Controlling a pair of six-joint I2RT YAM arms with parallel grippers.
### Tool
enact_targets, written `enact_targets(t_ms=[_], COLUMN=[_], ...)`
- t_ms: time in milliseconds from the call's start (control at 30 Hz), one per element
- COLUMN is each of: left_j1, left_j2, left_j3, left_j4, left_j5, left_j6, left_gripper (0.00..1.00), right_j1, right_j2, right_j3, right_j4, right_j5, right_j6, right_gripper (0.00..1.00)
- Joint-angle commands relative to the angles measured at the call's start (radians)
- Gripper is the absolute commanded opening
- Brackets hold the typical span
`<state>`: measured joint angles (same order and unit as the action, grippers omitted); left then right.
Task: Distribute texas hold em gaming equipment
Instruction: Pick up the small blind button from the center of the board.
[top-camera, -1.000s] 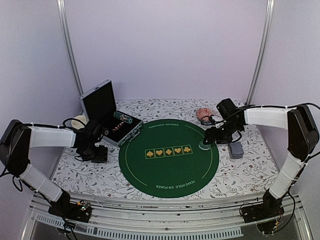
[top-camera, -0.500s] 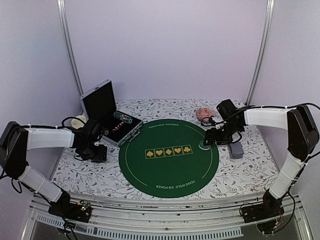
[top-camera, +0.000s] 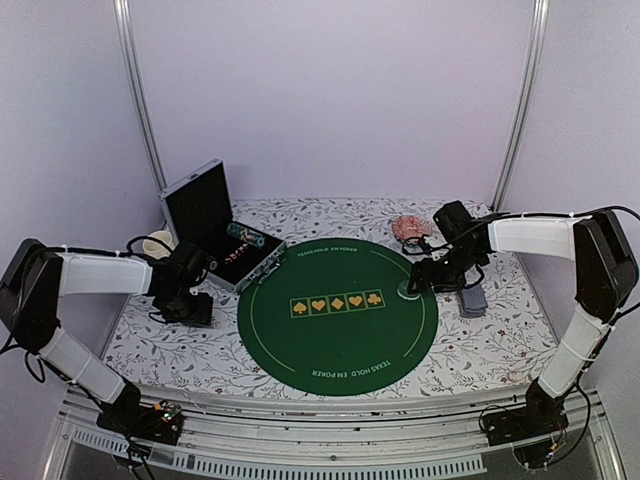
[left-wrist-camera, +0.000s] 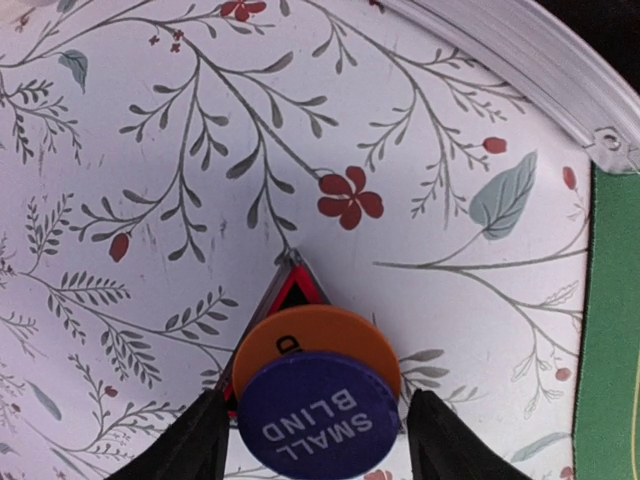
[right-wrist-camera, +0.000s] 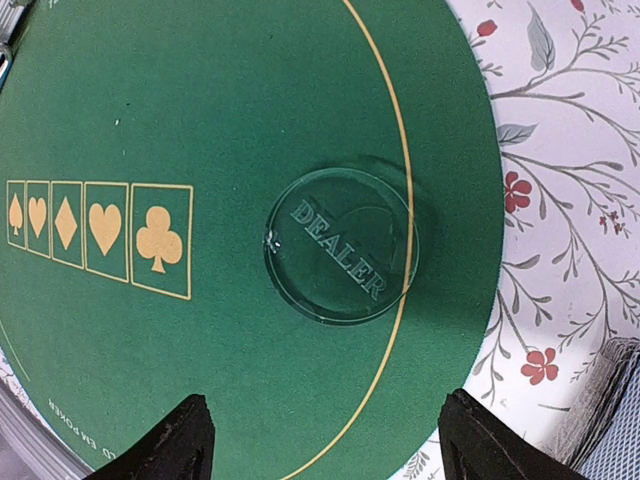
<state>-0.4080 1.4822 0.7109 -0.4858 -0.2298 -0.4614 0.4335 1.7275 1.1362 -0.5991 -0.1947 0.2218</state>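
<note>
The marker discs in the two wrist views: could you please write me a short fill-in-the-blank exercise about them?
1. The purple disc between the left gripper's fingers reads SMALL ____.
2. It lies on top of a lower disc whose colour is ____.
3. The clear disc ahead of the right gripper reads ____.
4. The clear disc rests on the green mat, nearest the suit symbol called ____.

Missing words: BLIND; orange; DEALER; club.

Top external: high behind, looking down over the white floral-print table (top-camera: 480, 350).
Left wrist: close, facing down on that table.
Right wrist: close over the round green felt mat (right-wrist-camera: 200, 120), shared overhead.
</note>
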Motion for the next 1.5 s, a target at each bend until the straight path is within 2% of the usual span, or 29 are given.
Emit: enact_targets(t_ms=[0, 400, 800, 967, 1167, 1333, 1467], left_j1=[-0.011, -0.012, -0.055, -0.171, -0.36, -0.512, -0.601], left_j2=[0.001, -0.044, -0.157, -0.224, -0.256, -0.212, -0.117], left_j3=[0.019, 0.019, 0.073, 0.107, 0.159, 0.168, 0.2], left_j4=[-0.016, -0.037, -0.107, -0.086, -0.009, 0.069, 0.1], left_j5=[-0.007, 0.013, -0.022, -0.065, 0.063, 0.113, 0.126], left_j6=[-0.013, -0.03, -0.046, 0.057, 0.197, 0.269, 0.291], left_gripper=[0.6, 0.49, 0.45, 0.45, 0.4, 0.39, 0.4], right_j1=[-0.001, -0.001, -0.001, -0.001, -0.001, 0.0, -0.001], right_j2=[-0.008, -0.01, -0.034, -0.07, -0.115, -0.146, -0.181], right_j3=[-0.011, -0.013, -0.004, -0.006, 0.003, -0.01, -0.041], right_j4=[0.0, -0.001, -0.007, 0.006, 0.004, -0.008, 0.004], right_j5=[-0.009, -0.009, -0.011, -0.055, -0.08, -0.076, -0.101], right_j6=[-0.009, -0.004, -0.004, -0.003, 0.009, 0.017, 0.022], right_gripper=[0.8, 0.8, 0.8, 0.8, 0.8, 0.8, 0.81])
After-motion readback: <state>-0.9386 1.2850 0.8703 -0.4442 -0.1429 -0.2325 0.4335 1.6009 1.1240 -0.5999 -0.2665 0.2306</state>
